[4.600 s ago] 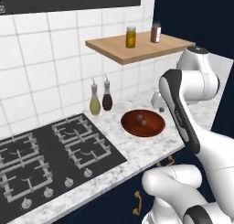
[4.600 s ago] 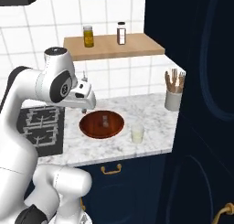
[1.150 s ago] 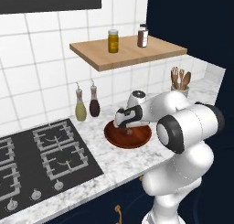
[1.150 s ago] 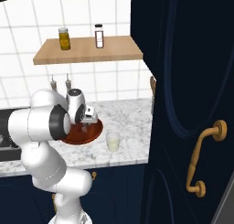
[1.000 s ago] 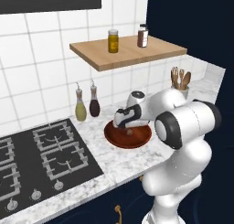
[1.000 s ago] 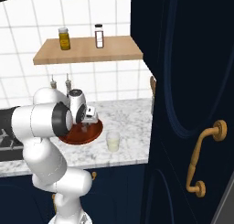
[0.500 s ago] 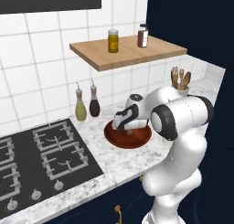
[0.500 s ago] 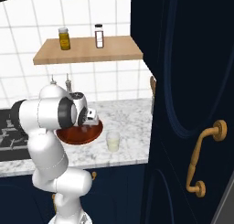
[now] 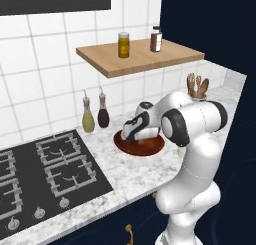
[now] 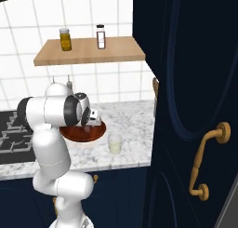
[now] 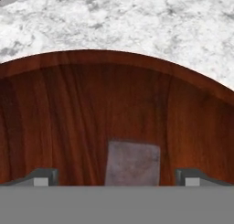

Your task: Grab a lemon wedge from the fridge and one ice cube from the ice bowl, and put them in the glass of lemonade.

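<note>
Lowered into the ice bowl [image 11: 137, 86], tool [image 11: 117, 176] wide open, straddling ice cube [image 11: 133, 162].

arm: white arm [image 9: 192, 134] rises at the right, bends forward and down over the counter
hand: gripper [image 9: 131, 135] is down at the ice bowl [image 9: 145, 148], fingers hidden behind the wrist
ice bowl: reddish-brown, on the marble counter [image 9: 132, 171], right of the stove [image 9: 47, 176]; arm covers most of it
bottles: yellowish oil bottle [image 9: 88, 120] and dark bottle [image 9: 103, 115] side by side against the tiled wall, left of the bowl
shelf: wooden shelf [image 9: 140, 56] carries an amber jar [image 9: 123, 44] and a brown shaker [image 9: 156, 39]
corner: utensil holder [image 9: 197, 87] with wooden tools behind the arm
</note>
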